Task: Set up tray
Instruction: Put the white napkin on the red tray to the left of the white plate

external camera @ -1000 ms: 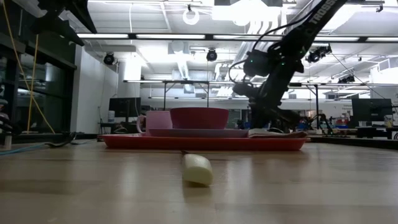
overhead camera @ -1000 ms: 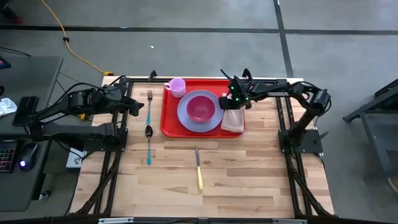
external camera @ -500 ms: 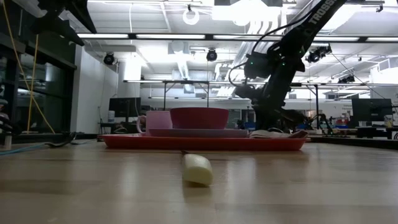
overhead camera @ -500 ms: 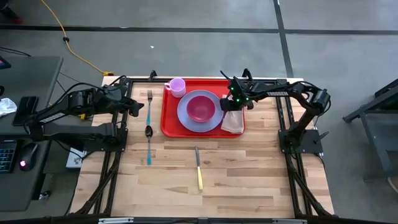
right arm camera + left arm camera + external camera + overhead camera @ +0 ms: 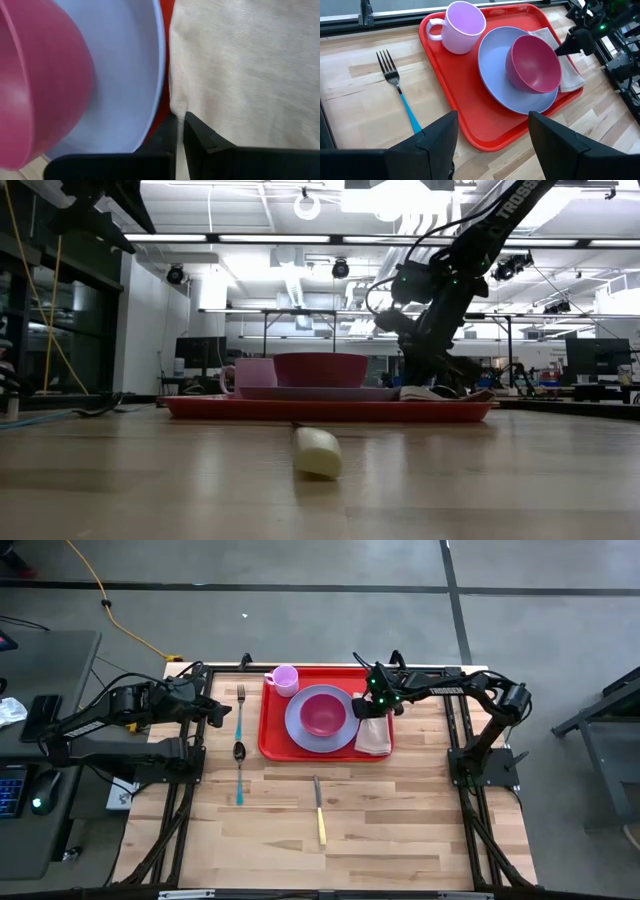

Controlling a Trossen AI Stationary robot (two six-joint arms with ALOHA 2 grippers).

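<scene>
A: What is carried by the pale wooden-plank desk (image 5: 380,820)?

B: The large red rectangular plastic tray (image 5: 272,730) is set at its far middle. On it a round lavender plate (image 5: 300,725) is laid, with a deep pink bowl (image 5: 323,713) upon it, a cream cloth napkin (image 5: 376,735) just beside the plate and a pale pink mug (image 5: 284,679) in the far corner.

A: And the arms?

B: The right gripper (image 5: 363,710) is lowered to the napkin's edge nearest the plate, its fingers (image 5: 200,135) clenched together; whether cloth is pinched cannot be told. The left gripper (image 5: 492,131) is held back beside the tray, fingers released.

A: Cutlery?

B: A yellow-handled knife (image 5: 319,810), a blue-handled fork (image 5: 241,703) and a spoon (image 5: 239,762) are laid on the desk.
</scene>
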